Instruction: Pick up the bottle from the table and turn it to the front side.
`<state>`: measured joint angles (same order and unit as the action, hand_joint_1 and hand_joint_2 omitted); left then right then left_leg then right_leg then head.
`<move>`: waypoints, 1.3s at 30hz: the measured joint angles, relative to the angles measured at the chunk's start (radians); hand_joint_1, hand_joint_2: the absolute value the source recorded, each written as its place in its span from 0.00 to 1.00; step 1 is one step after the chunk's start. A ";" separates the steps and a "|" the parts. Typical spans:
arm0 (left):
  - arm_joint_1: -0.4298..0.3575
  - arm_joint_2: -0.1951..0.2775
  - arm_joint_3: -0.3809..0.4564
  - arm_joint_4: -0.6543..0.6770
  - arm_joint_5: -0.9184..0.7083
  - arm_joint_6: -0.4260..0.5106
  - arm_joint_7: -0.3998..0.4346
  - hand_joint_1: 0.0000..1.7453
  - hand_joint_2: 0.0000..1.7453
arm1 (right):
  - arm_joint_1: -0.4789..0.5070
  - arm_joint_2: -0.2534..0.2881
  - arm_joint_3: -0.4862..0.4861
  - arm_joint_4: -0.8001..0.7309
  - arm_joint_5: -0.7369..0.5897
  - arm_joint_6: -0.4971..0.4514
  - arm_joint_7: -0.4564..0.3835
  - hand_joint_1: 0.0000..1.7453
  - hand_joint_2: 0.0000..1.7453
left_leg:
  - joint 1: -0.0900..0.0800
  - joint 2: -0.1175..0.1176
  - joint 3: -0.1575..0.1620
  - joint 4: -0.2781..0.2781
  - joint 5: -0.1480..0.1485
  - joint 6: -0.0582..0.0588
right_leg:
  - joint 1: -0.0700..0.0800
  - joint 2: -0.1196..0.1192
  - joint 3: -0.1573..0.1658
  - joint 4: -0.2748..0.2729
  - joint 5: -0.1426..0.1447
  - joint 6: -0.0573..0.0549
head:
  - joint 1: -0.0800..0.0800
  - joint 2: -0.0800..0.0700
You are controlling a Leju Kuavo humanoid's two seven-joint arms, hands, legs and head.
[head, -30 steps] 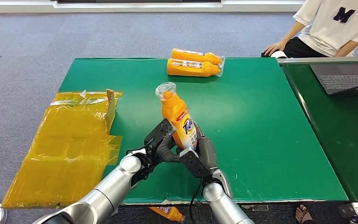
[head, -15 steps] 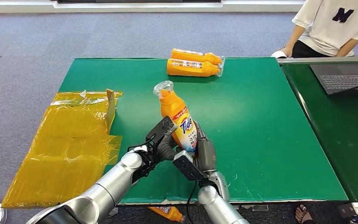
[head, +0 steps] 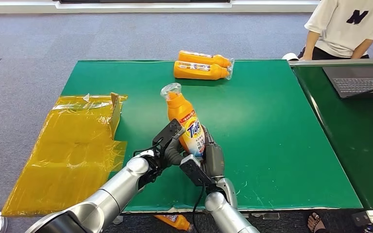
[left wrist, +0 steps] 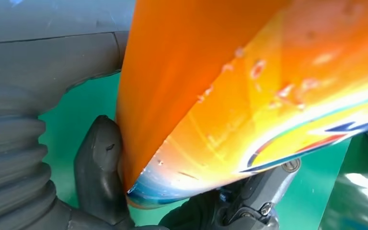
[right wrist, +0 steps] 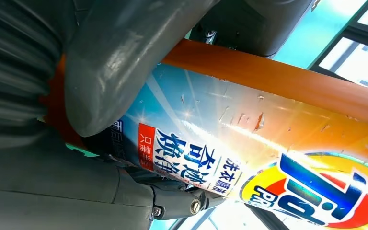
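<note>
An orange Tide bottle [head: 186, 125] with a clear plastic-wrapped cap is held above the green table [head: 272, 126], tilted slightly left, its logo label facing me. My left hand [head: 167, 148] grips its lower body from the left. My right hand [head: 206, 155] grips it from the right and below. In the left wrist view the orange bottle [left wrist: 230, 86] rests against a dark finger [left wrist: 98, 163]. The right wrist view shows the bottle's label [right wrist: 268, 177] with the grey thumb [right wrist: 120, 62] pressed across it.
Two more orange bottles [head: 201, 65] lie wrapped together at the table's far edge. Yellow plastic sheeting [head: 73, 145] covers the table's left end. A laptop [head: 362, 80] sits on a second table at right, with a person [head: 345, 26] behind it. Another bottle [head: 175, 222] lies on the floor.
The bottle has dropped a little between my hands, its tilt hardly changed. The person at the back right has shifted.
</note>
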<state>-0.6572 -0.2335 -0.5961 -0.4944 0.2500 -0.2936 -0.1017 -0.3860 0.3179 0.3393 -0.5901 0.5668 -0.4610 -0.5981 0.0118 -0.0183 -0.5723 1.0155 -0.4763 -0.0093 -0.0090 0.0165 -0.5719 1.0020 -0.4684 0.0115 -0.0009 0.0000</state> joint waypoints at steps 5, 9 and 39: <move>-0.005 0.000 -0.001 0.000 0.034 0.051 -0.013 0.00 1.00 | -0.009 0.004 0.006 0.003 -0.041 0.055 0.008 1.00 1.00 | 0.000 0.000 0.000 0.000 0.000 0.000 | 0.000 0.000 0.000 0.000 0.000 0.000 | 0.000 0.000; -0.007 0.000 -0.001 0.000 0.044 0.077 -0.019 0.00 1.00 | -0.006 0.007 0.020 0.005 -0.071 0.080 0.011 1.00 1.00 | 0.000 0.000 0.000 0.000 0.000 0.000 | 0.000 0.000 0.000 0.000 0.000 0.000 | 0.000 0.000; -0.063 0.000 -0.004 -0.038 -0.040 0.168 0.005 1.00 1.00 | -0.050 0.008 0.107 0.014 -0.220 0.101 0.019 1.00 1.00 | 0.000 0.002 -0.001 0.000 0.002 -0.002 | 0.000 0.001 -0.004 0.002 0.002 -0.001 | 0.000 0.000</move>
<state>-0.7202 -0.2330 -0.5998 -0.5320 0.2104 -0.1254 -0.0968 -0.4361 0.3262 0.4466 -0.5765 0.3466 -0.3603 -0.5786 0.0114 -0.0164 -0.5735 1.0157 -0.4745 -0.0108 -0.0092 0.0180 -0.5761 1.0041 -0.4668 0.0100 -0.0008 0.0000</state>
